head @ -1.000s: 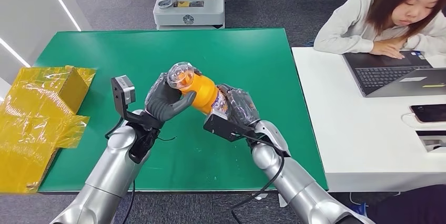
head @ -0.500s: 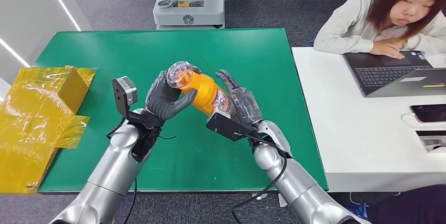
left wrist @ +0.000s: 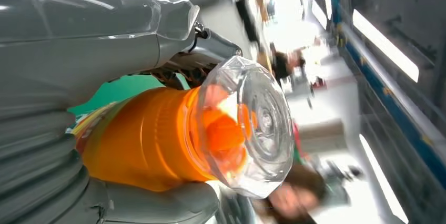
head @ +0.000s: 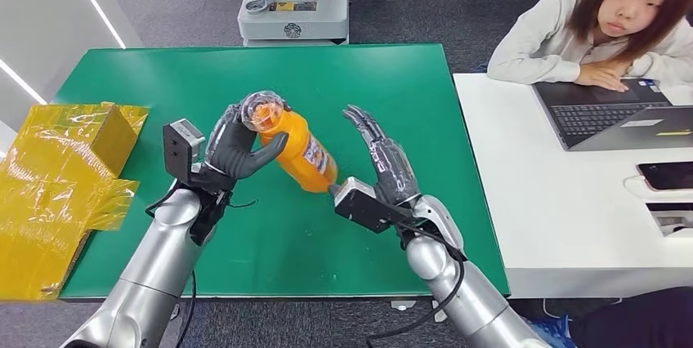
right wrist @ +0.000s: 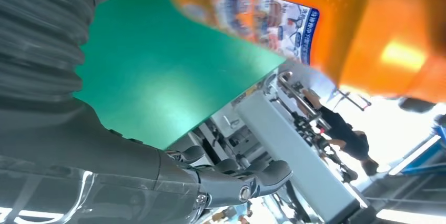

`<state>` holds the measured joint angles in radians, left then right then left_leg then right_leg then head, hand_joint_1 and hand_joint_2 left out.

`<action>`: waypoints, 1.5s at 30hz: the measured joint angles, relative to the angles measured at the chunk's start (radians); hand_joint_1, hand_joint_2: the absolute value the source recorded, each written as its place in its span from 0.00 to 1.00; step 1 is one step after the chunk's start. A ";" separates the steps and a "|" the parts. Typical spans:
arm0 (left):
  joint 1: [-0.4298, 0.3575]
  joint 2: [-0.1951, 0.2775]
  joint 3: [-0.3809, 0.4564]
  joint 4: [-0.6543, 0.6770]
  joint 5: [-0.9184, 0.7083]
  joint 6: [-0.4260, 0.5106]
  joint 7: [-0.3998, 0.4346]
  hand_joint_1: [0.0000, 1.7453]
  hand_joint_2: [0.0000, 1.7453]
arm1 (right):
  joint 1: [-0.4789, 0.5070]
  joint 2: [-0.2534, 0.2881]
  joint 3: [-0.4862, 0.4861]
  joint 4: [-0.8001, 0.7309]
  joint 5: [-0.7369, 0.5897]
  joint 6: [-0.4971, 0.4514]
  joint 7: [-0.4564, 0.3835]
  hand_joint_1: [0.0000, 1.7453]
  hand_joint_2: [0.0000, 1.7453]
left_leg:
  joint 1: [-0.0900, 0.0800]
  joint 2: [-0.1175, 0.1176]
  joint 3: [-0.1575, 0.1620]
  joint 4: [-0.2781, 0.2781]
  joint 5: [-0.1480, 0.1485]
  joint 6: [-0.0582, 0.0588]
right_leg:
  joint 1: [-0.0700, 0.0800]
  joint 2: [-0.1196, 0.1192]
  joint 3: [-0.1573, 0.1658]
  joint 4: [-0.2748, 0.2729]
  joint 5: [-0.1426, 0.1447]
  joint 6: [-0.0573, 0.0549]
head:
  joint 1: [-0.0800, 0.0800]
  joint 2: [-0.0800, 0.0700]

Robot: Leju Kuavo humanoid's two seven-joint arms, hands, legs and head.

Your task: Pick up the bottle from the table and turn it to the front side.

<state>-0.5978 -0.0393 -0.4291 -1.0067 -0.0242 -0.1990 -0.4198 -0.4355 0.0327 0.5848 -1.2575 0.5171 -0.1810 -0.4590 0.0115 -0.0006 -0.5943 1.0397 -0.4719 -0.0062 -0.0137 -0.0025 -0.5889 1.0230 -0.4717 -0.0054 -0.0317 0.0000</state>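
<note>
While the left hand (head: pixel 233 150) grips the orange bottle (head: pixel 296 150) near its clear cap (head: pixel 261 109), the bottle hangs tilted above the green table (head: pixel 392 78). Its bottom end points down toward the right hand (head: pixel 387 160). That hand holds nothing; its fingers are spread wide and point up, just beside the bottle. Off to the side of the left hand, shiny yellow wrapping (head: pixel 57 176) lies over the table edge. Past the right hand stands a white desk (head: pixel 556 201) with a laptop (head: pixel 613 115) and a phone (head: pixel 666 174), where a person (head: pixel 605 21) sits. Grey floor lies behind the table.
</note>
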 joint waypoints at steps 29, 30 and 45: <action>-0.149 0.237 -0.076 0.157 -1.539 0.801 0.543 0.99 1.00 | 0.258 -0.126 0.005 -0.420 0.089 -0.077 0.005 0.00 1.00 | 0.000 0.002 0.000 -0.001 0.000 0.000 | 0.000 0.002 -0.001 0.000 0.000 0.000 | 0.000 0.000; -0.149 0.249 -0.092 0.172 -1.539 0.803 0.564 0.99 1.00 | 0.264 -0.129 0.005 -0.426 0.090 -0.078 0.006 0.00 1.00 | 0.000 0.002 0.000 -0.001 0.000 0.000 | 0.000 0.002 -0.001 0.000 0.000 0.000 | 0.000 0.000; -0.071 0.390 -0.116 0.307 -1.541 0.879 0.607 0.98 1.00 | 0.357 -0.155 -0.017 -0.444 0.088 -0.093 -0.030 0.00 1.00 | 0.000 0.003 -0.001 -0.002 0.000 0.000 | 0.000 0.003 -0.002 0.000 0.000 0.000 | 0.000 0.000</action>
<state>-0.6687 0.3510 -0.5452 -0.6993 -1.5650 0.6797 0.1873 -0.0786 -0.1223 0.5678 -1.7018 0.6054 -0.2744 -0.4890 0.0117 0.0023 -0.5951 1.0380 -0.4721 -0.0066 -0.0135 0.0005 -0.5907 1.0234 -0.4720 -0.0057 -0.0317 0.0000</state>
